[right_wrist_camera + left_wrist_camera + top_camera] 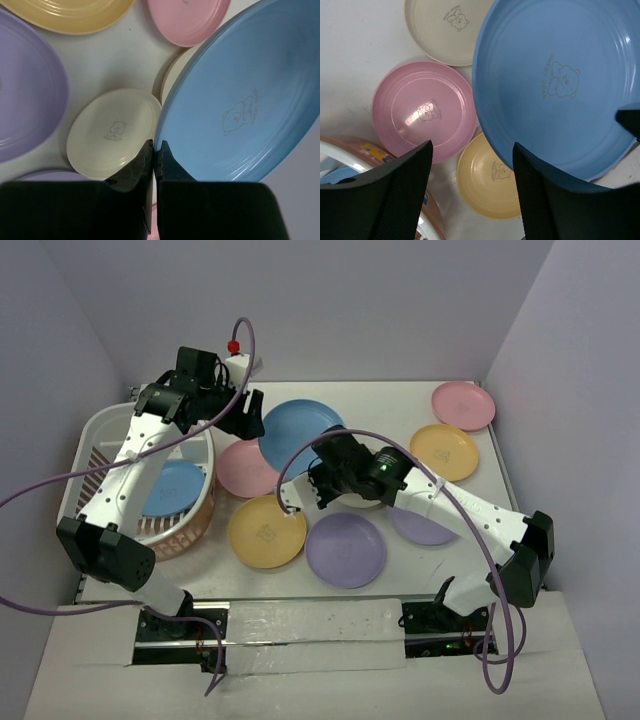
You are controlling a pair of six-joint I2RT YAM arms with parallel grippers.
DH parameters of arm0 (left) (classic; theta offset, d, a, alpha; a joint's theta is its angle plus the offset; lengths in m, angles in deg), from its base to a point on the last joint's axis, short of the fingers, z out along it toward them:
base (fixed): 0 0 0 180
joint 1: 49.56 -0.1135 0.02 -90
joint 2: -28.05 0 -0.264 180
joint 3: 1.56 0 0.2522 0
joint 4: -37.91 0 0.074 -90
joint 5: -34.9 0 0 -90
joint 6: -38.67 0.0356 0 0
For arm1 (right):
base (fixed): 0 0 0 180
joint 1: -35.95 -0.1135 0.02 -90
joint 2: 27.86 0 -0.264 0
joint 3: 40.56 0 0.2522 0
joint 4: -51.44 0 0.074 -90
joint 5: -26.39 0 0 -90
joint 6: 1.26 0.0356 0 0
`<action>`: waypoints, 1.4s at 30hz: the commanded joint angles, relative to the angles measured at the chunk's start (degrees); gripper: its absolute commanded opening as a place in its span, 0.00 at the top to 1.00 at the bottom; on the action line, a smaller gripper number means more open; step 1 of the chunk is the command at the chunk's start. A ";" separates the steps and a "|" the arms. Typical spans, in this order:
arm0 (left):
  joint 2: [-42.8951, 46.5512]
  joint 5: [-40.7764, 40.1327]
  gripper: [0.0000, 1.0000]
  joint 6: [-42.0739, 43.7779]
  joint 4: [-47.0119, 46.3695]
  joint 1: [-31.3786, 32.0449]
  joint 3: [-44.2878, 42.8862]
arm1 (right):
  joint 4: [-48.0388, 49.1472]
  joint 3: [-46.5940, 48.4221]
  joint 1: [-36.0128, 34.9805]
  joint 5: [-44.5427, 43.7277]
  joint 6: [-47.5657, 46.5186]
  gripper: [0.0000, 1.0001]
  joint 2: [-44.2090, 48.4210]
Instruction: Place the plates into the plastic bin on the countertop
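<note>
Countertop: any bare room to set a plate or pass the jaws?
Free: the far strip between the raised blue plate and the corner pink plate; the near strip to the right of the nearest lilac plate. Crowded: the centre beside the bin, where plates lie edge to edge or overlap.

Overhead, we find the right arm (450,505) hiding much of one lilac plate (425,532), and the left arm (125,465) crossing the blue plate (180,490) lying in the bin (88,440). At the left wrist, the frame crops the cream plate (440,30) and the large blue plate (555,85).
</note>
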 commanded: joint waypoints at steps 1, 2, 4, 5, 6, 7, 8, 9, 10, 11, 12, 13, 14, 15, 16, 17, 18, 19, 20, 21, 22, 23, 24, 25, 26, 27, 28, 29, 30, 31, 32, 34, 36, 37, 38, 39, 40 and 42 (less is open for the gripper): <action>-0.27 -2.10 0.34 -1.64 -0.12 1.01 0.45 | 3.30 0.54 -1.40 -4.88 1.48 1.00 2.17; -0.27 -2.35 0.37 -1.85 -0.33 1.05 1.01 | 3.49 0.72 -1.65 -5.20 1.67 1.00 2.17; -0.27 -2.61 0.44 -2.27 -0.75 1.06 2.23 | 4.14 0.91 -2.26 -6.05 2.04 1.00 2.17; -0.27 -2.49 0.47 -2.39 -0.87 1.02 2.69 | 4.59 0.83 -2.55 -6.51 2.16 1.00 2.17; -0.45 -1.91 0.48 -2.55 -0.91 1.07 3.00 | 4.84 0.81 -2.87 -6.82 2.20 1.00 2.17; -0.59 -1.49 0.49 -2.72 -0.85 1.10 3.14 | 4.95 0.81 -3.04 -7.02 2.26 1.00 2.23; -0.88 -0.94 0.49 -2.88 -0.82 1.10 3.22 | 4.88 0.91 -3.33 -7.13 2.39 1.00 2.20; -1.15 -0.61 0.49 -3.00 -0.82 1.10 3.31 | 4.76 1.03 -3.64 -7.12 2.51 1.00 2.17; -1.33 -0.19 0.49 -3.13 -0.91 1.10 3.38 | 4.72 1.10 -3.89 -7.14 2.64 1.00 2.20; -1.50 0.61 0.49 -3.31 -1.08 1.10 3.44 | 4.72 1.16 -4.13 -7.26 2.81 1.00 2.25; -1.58 0.78 0.50 -3.71 -1.17 1.10 3.52 | 4.64 1.16 -4.29 -7.42 2.89 1.00 2.26; -1.59 1.04 0.50 -3.75 -1.33 1.10 3.61 | 4.79 1.16 -4.46 -7.59 2.98 1.00 2.26; -1.77 1.43 0.51 -4.11 -1.47 1.04 3.74 | 5.05 0.98 -4.60 -7.79 2.99 1.00 2.32; -1.85 1.85 0.51 -4.27 -1.58 1.01 3.84 | 5.16 0.90 -4.76 -7.87 2.99 1.00 2.40; -1.95 2.67 0.51 -4.49 -1.70 1.01 3.97 | 5.25 0.87 -4.86 -7.87 3.05 1.00 2.46; -2.10 3.73 0.51 -4.84 -1.86 1.01 4.12 | 5.40 0.81 -4.91 -7.87 3.15 1.00 2.51; -2.18 4.30 0.51 -5.26 -2.06 0.95 4.26 | 5.49 0.75 -4.98 -7.99 3.17 1.00 2.52; -2.21 4.89 0.52 -5.45 -2.30 0.92 4.36 | 5.51 0.68 -5.09 -8.09 3.17 1.00 2.56; -2.22 5.47 0.52 -5.50 -2.52 0.91 4.40 | 5.53 0.63 -5.21 -8.12 3.18 1.00 2.61; -2.28 5.92 0.53 -5.50 -2.65 0.84 4.40 | 5.59 0.63 -5.34 -8.05 3.24 1.00 2.61; -2.29 5.98 0.53 -5.50 -2.67 0.83 4.40 | 5.60 0.63 -5.36 -8.18 3.25 1.00 2.61; -2.29 6.39 0.53 -5.50 -2.73 0.70 4.40 | 5.67 0.63 -5.49 -8.22 3.25 1.00 2.67; -2.29 6.58 0.55 -5.50 -2.82 0.52 4.47 | 5.62 0.63 -5.67 -8.15 3.32 1.00 2.69; -2.23 6.60 0.62 -7.23 -2.91 0.42 4.43 | 5.60 0.70 -5.71 -8.27 3.34 1.00 2.69; -2.16 6.55 0.69 -7.98 -3.08 0.25 4.50 | 5.65 0.72 -5.81 -8.36 3.39 1.00 2.69; -2.12 6.51 0.73 -8.14 -3.19 0.03 4.58 | 5.69 0.72 -5.88 -8.47 3.43 1.00 2.69; -2.06 6.44 0.76 -8.23 -3.30 -0.26 4.65 | 5.80 0.67 -5.96 -8.72 3.50 0.99 2.69; -1.90 6.22 0.86 -8.51 -3.63 -0.64 4.87 | 6.13 0.50 -6.18 -9.16 3.72 0.97 2.69; -1.73 5.68 0.96 -8.82 -3.84 -0.93 4.99 | 6.45 0.22 -6.42 -9.39 3.84 0.93 2.69; -1.57 5.17 1.00 -9.05 -4.01 -1.35 5.13 | 6.79 -0.06 -6.56 -9.74 4.10 0.81 2.75; -1.45 5.02 1.00 -9.16 -4.07 -1.54 5.25 | 6.92 -0.21 -6.64 -9.89 4.22 0.76 2.78; -0.90 5.71 1.00 -9.27 -4.24 -3.29 5.11 | 7.60 -0.68 -6.77 -9.99 4.80 0.53 2.96; -0.04 6.94 1.00 -9.06 -3.84 -5.76 3.93 | 8.48 -0.83 -6.80 -10.30 5.46 0.22 3.05; 0.31 7.67 1.00 -8.92 -3.50 -7.59 3.27 | 8.88 -0.97 -6.76 -10.54 5.73 0.01 3.15; 0.75 8.61 1.00 -8.82 -3.01 -9.20 2.53 | 9.16 -1.14 -6.76 -10.80 5.93 0.00 3.33; 1.43 10.58 1.00 -8.47 -1.85 -12.67 1.01 | 9.65 -1.40 -6.76 -11.13 6.42 0.00 3.58; 2.19 11.62 1.00 -7.88 -1.09 -14.65 -0.51 | 9.99 -1.74 -6.76 -11.38 6.68 0.00 3.66; 3.20 13.85 1.00 -7.15 0.41 -20.65 -1.18 | 10.35 -1.96 -6.58 -11.51 7.38 0.00 4.16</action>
